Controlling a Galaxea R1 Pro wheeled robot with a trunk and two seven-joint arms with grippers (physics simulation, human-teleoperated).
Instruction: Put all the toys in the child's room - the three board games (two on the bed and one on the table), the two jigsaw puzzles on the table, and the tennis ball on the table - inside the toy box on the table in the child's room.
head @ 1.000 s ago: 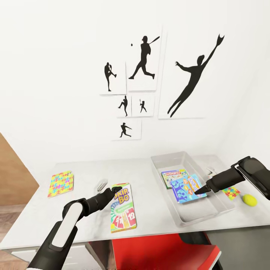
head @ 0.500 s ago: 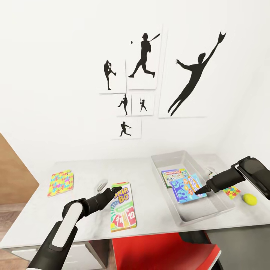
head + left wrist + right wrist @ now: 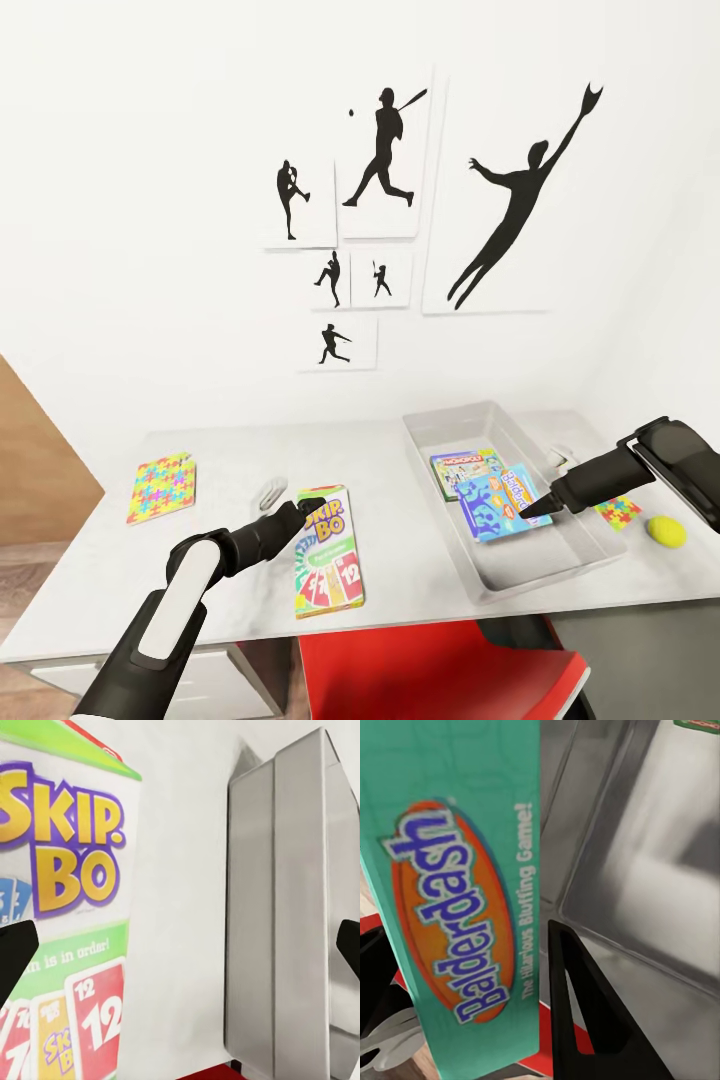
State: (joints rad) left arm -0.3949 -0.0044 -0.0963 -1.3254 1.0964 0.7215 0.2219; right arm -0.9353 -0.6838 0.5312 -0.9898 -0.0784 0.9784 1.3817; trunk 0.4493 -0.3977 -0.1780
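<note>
The light grey toy box [image 3: 440,432] stands on the table [image 3: 230,450], right of middle. Inside it lie a Monopoly board game [image 3: 462,469] and a light blue Balderdash board game [image 3: 490,508], which rests tilted. My right gripper [image 3: 535,508] is shut on the Balderdash box's edge [image 3: 457,907], above the toy box floor [image 3: 652,877]. The Skip-Bo board game [image 3: 328,560] lies flat near the front edge. My left gripper [image 3: 306,504] hovers open at its far end, with the box [image 3: 67,907] below it. One jigsaw puzzle [image 3: 162,488] lies far left and another [image 3: 620,514] right of the toy box. The tennis ball [image 3: 666,532] sits beside that puzzle.
A red chair [image 3: 430,665] stands tucked under the table's front edge. Small pale objects lie on the table beside the Skip-Bo box [image 3: 271,492] and behind the toy box's right side [image 3: 560,458]. Black sports silhouette pictures [image 3: 380,160] hang on the white wall.
</note>
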